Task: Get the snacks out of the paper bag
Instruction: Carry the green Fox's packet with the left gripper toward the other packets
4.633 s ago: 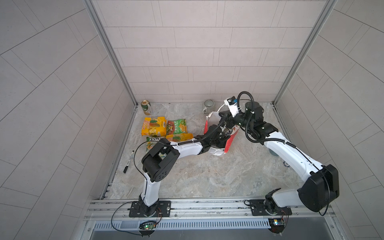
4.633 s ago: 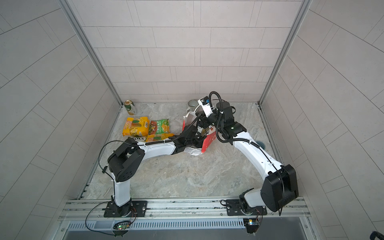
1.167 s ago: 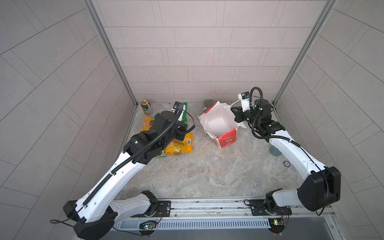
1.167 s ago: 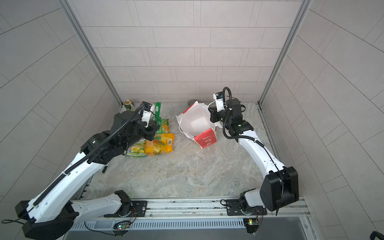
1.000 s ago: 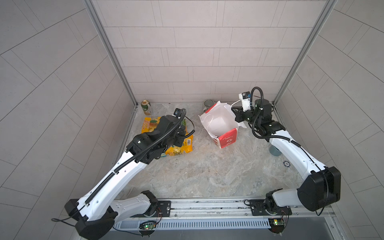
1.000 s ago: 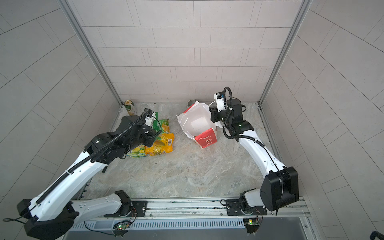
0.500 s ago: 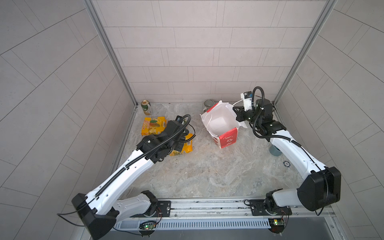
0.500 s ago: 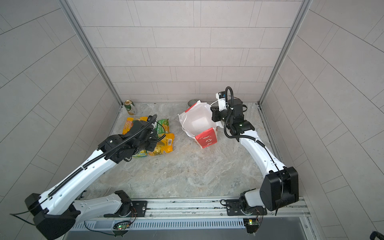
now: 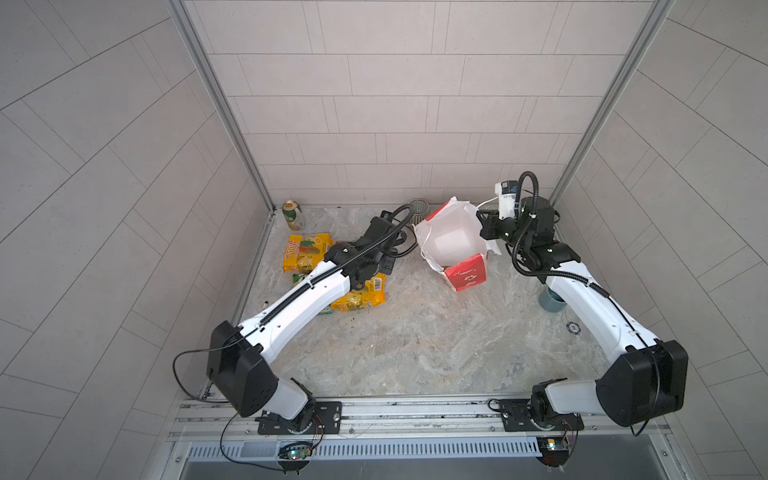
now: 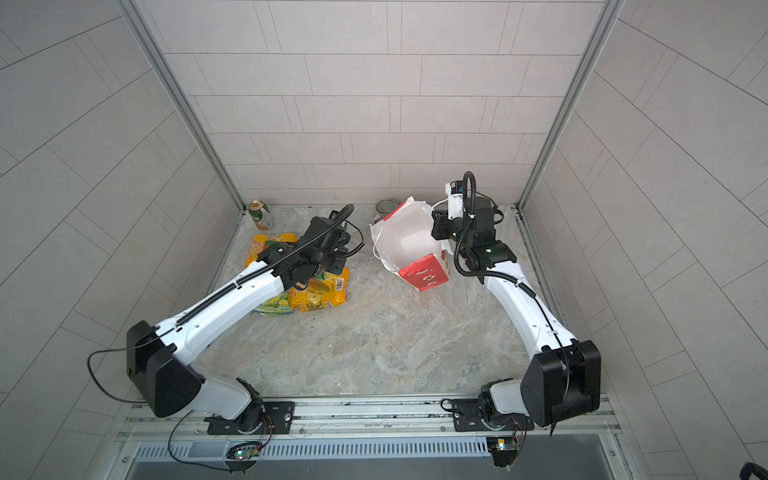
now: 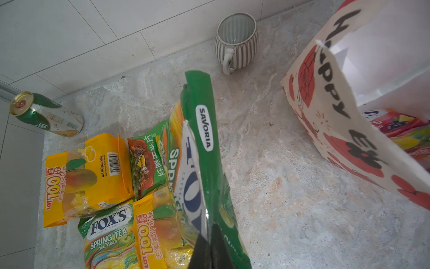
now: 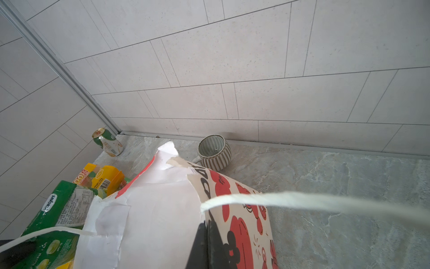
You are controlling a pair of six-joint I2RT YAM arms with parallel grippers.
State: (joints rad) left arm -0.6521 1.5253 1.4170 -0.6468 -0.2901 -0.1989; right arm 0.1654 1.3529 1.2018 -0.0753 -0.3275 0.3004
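My left gripper (image 11: 209,235) is shut on the lower end of a green FOX'S snack packet (image 11: 204,149), which hangs low over the pile of snacks. That pile holds two yellow-orange packets (image 11: 93,177) (image 11: 156,233), a green chips packet (image 11: 146,163) and a FOX'S Spring Tea packet (image 11: 107,233). The paper bag (image 9: 451,241) lies tilted with its mouth open towards the pile. An orange-pink packet (image 11: 400,130) still shows inside it. My right gripper (image 12: 207,223) is shut on the bag's printed rim (image 12: 232,193), beside a white cord handle (image 12: 302,200).
A green-gold can (image 9: 292,215) stands in the back left corner. A ribbed grey mug (image 9: 417,206) sits at the back wall just behind the bag. A teal cup (image 9: 552,299) stands by the right wall, under my right arm.
My left arm has come down and stretched out low over the pile, carrying the green packet. The right gripper and the bag have barely moved.
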